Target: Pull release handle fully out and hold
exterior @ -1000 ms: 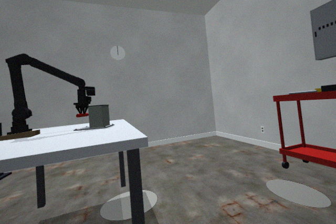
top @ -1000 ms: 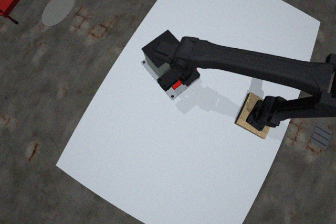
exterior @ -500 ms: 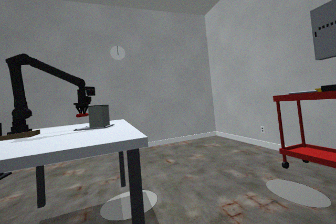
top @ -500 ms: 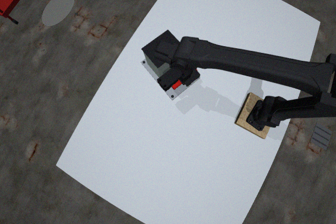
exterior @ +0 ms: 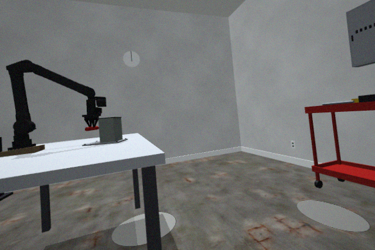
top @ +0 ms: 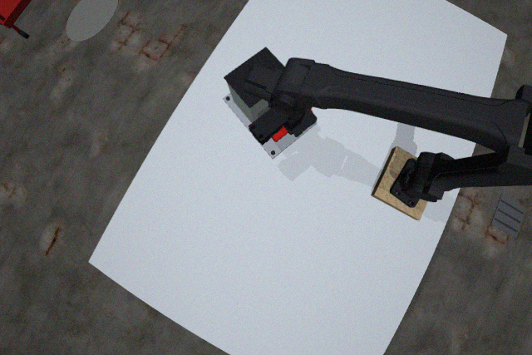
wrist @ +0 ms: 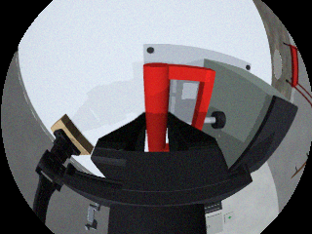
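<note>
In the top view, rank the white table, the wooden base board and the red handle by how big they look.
1. White table, by far the largest.
2. Wooden base board, partly under the arm's foot.
3. Red handle, a sliver showing in the gripper, so its full size is hidden.

We are losing most of the red release handle beneath the gripper from above; the housing beside it is half covered, and the red cart is being cropped by the frame edge.
</note>
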